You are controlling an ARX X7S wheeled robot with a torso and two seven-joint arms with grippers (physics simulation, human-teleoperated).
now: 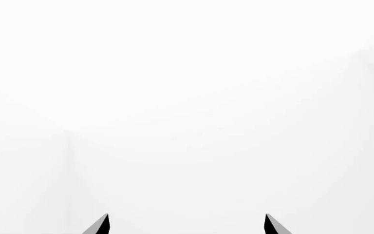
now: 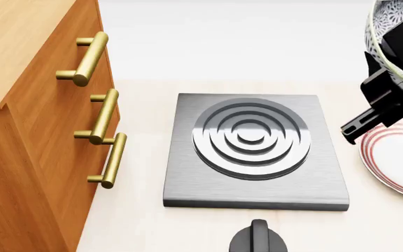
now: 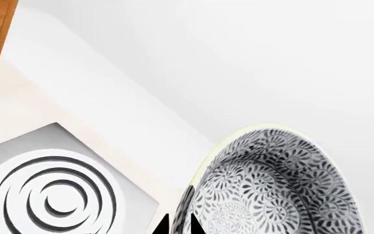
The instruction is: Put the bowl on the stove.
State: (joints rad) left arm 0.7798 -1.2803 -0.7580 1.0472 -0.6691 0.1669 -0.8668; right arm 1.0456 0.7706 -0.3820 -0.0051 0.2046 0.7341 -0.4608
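The right pincer (image 3: 177, 225) is pinching the rim of the deep, white, grey-blue-flowered ceramic bowl (image 3: 274, 190), carrying it in the air, while the square dark grey metal stove (image 2: 254, 152) is waiting bare below and beside it.

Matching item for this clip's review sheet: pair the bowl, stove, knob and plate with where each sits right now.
1 bowl
2 stove
3 knob
4 plate

a on the counter between cabinet and plate
b at the near counter edge, in front of the stove
c partly under the right arm
d lifted, rim in the right pincer

Pairs: 1-d, 2-a, 3-b, 4-c
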